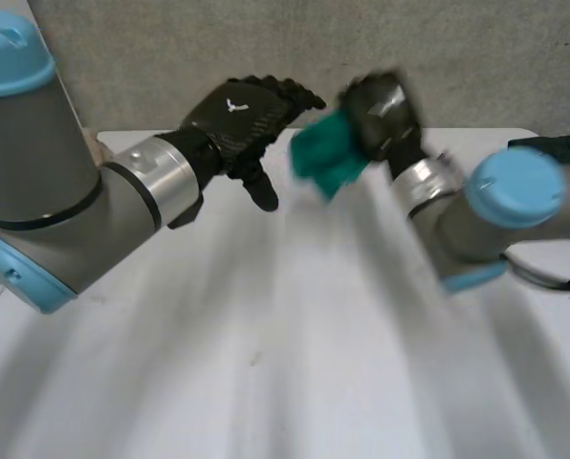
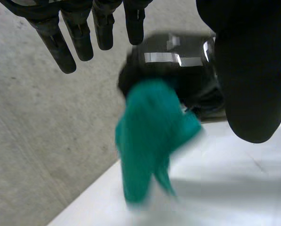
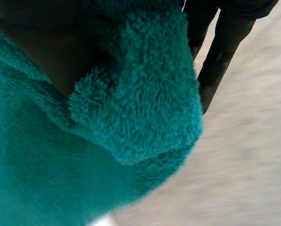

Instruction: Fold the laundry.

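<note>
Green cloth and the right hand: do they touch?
Touching. In the right wrist view the cloth lies bunched against the right hand, and the head view shows it hanging from that hand.

I see the cloth (image 3: 131,117) as fluffy teal fleece, deep pile. Shell of the right hand (image 2: 178,56) glossy black; left hand (image 1: 242,120) matt, woven-looking. The table (image 1: 266,363) smooth matt white, the wall (image 1: 266,57) rough grey.
</note>
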`<action>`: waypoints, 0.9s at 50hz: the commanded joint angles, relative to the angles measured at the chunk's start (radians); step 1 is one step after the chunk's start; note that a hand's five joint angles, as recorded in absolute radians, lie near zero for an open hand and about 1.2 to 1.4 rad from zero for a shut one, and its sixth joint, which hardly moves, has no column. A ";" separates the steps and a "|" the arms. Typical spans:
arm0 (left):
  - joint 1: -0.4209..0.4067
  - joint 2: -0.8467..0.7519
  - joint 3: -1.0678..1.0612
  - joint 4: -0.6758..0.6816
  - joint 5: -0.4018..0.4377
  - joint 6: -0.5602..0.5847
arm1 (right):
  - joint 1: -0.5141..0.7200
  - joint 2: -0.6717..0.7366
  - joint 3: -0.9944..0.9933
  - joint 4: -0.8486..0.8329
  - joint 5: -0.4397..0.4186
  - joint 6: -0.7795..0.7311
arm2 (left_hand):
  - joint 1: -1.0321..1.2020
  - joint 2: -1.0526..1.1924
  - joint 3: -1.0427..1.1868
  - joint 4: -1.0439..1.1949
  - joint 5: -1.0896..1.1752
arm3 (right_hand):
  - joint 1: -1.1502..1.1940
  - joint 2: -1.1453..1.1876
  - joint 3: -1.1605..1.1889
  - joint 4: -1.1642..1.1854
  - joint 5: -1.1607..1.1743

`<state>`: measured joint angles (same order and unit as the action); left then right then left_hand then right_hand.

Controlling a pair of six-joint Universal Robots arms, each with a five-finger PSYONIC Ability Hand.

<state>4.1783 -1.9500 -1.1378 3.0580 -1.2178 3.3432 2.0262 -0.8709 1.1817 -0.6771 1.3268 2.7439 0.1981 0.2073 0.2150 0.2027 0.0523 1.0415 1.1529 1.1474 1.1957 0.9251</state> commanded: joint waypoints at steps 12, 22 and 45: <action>0.005 0.019 -0.011 -0.001 0.001 -0.002 | -0.569 0.153 -0.296 -0.081 -0.040 0.212 | 0.009 0.000 -0.007 0.005 -0.019 | 0.355 0.243 0.249 0.201 0.297; 0.000 0.008 -0.039 0.001 0.001 -0.004 | -0.779 0.405 -0.352 0.008 -0.319 0.229 | 0.009 0.000 -0.007 0.005 -0.019 | 0.355 0.243 0.249 0.201 0.297; -0.043 0.058 -0.049 -0.005 0.001 -0.007 | -0.900 -0.081 -0.128 0.407 -0.224 0.194 | 0.009 0.000 -0.007 0.005 -0.019 | -0.867 -0.978 -0.973 -1.021 -0.925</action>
<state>4.1485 -1.9243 -1.1860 3.0554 -1.2173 3.3405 1.1838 -0.8409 1.0655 -0.4687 1.0036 2.9651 0.1983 0.2073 0.2150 0.2027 0.0523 0.2273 0.2121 0.2125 0.2144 0.0501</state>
